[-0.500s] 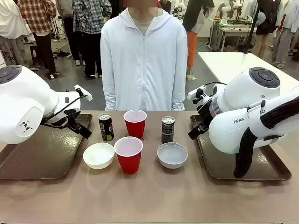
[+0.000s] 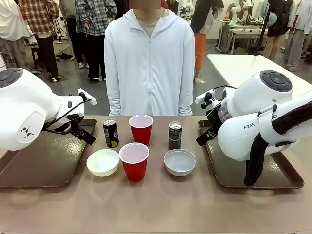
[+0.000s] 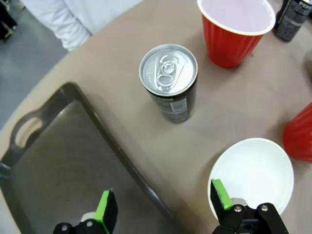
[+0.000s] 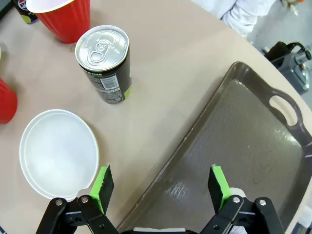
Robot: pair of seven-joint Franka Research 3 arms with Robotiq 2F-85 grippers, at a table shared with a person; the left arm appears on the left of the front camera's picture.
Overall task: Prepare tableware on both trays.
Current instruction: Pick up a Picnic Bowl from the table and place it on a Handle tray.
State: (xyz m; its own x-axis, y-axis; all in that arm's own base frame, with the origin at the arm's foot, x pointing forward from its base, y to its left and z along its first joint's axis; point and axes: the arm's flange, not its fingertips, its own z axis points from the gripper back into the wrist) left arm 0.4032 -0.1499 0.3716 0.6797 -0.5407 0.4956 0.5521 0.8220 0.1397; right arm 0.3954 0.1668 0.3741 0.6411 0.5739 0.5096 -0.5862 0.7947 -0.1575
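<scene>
Person [image 2: 149, 63] — a touch further left.

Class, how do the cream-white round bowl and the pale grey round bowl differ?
The cream-white bowl is warmer in colour than the pale grey bowl. The cream-white bowl sits left of the near red plastic cup, the pale grey bowl right. Both stand upright, empty.

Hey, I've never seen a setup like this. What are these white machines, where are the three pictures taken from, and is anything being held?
The white machines are two robot arms, the left arm and right arm. The wide picture looks from between them at a person across the table. The other two come from wrist cameras, looking past the left gripper and right gripper; both are open and hold nothing. Between the left tray and right tray stand the far red cup, near red cup, left can, right can, cream bowl and grey bowl.
</scene>
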